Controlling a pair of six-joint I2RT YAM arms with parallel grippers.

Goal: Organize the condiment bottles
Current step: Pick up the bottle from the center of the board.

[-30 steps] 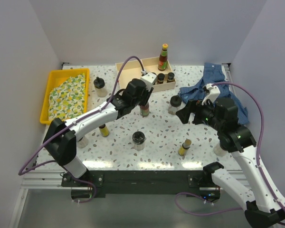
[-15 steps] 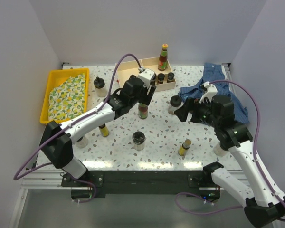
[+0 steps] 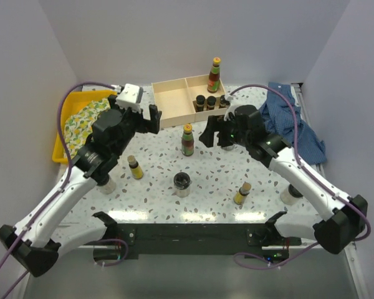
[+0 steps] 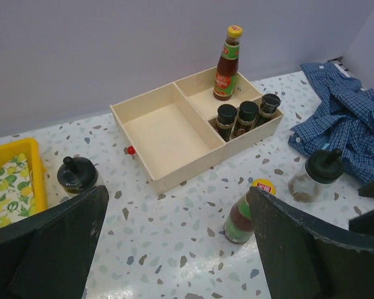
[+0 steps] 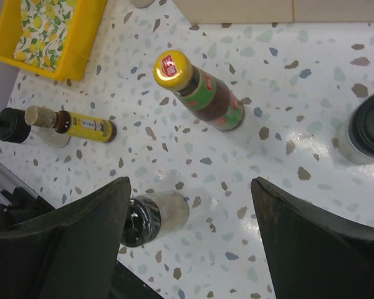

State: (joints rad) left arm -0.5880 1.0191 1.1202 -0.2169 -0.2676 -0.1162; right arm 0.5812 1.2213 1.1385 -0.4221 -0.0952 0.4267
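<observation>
Yellow-capped sauce bottle stands upright mid-worktop, its red cap logo unreadable. At 12 o'clock, the wooden box holds a tall orange-capped bottle and three dark-capped bottles. Left end effector and right end effector are released, gripping nothing.

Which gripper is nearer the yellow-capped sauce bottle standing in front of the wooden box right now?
Right. The right gripper hovers just right of the sauce bottle, open; the left gripper is farther off to its left, open too.
</observation>
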